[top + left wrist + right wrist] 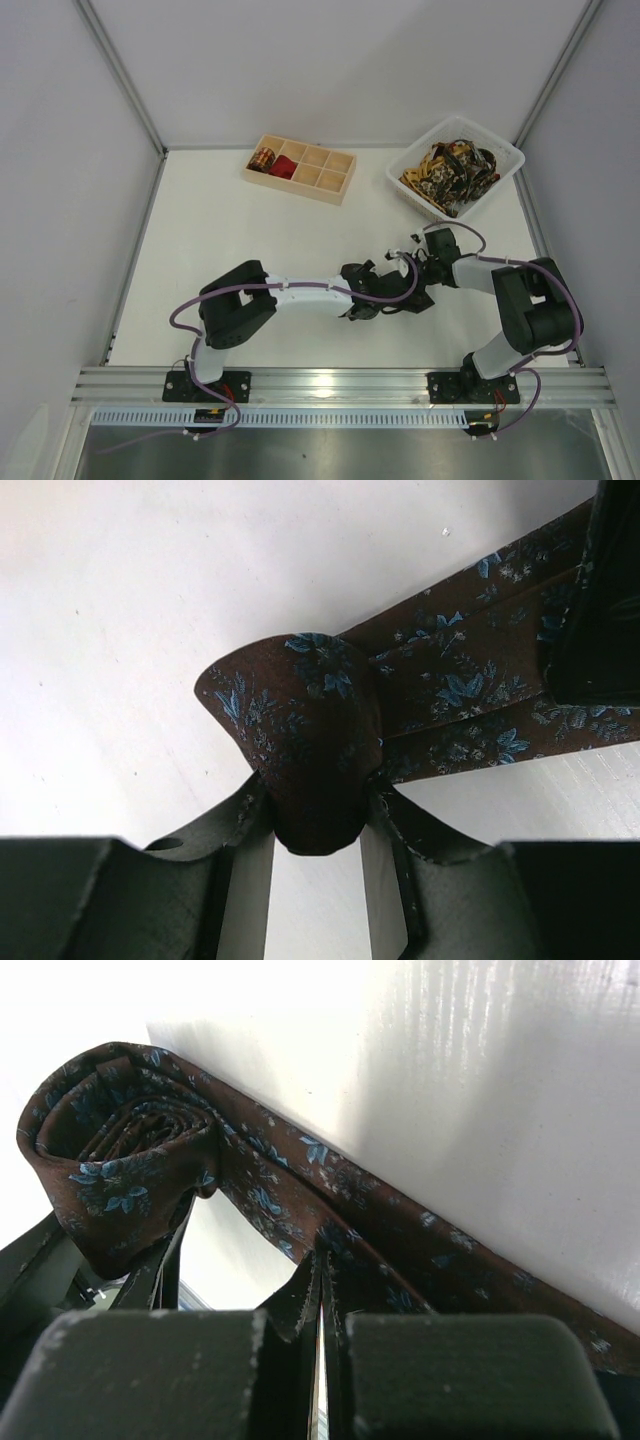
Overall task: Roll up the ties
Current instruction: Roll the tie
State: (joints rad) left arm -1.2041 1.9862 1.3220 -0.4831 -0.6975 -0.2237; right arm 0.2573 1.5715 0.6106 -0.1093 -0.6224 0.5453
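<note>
1 half-coiled brown floral fabric tie (pixel 320 750)

Left arm (pixel 300 293): black joint housings, white link between.
Right arm (pixel 530 310): black housings, pale link.
Cables (pixel 172 316): purple, along both arms.
Bases (pixel 205 385): black plates, red wiring.
Left end effector (pixel 315 825): matte black fingers.
Right end effector (pixel 320 1290): matte black, scuffed edges.

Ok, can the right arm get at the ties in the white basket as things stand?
Probably not yet. The basket sits close with nothing between, but the right gripper is shut and must open first.
</note>
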